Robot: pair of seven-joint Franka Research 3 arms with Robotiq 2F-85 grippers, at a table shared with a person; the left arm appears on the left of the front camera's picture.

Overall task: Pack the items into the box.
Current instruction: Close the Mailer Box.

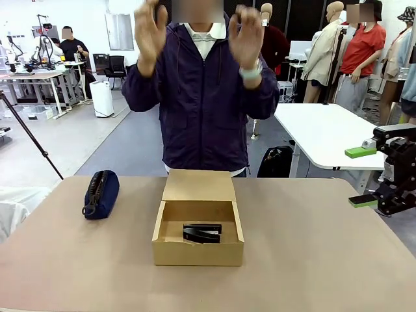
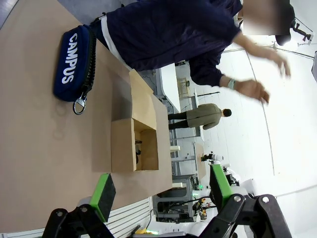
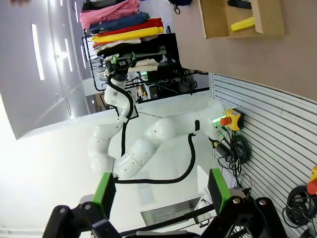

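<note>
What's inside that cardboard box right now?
A black stapler-like device and a yellow utility knife lie inside the box. Its near wall hides some of the floor from the front.

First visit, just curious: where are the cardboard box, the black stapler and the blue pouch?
cardboard box point(image 1: 198, 251): front view, near wall.
black stapler point(image 1: 202, 233): front view, top face.
blue pouch point(image 1: 107, 192): front view, cloth side.

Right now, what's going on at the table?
Nobody is handling anything. The person stands at the far side with both hands raised, clear of the table. The box sits open mid-table with the stapler inside; the right wrist view shows the knife in it too. The pouch lies to the robot's left of the box. The right gripper hangs open at the table's right side, and the left gripper is open, holding nothing.
</note>
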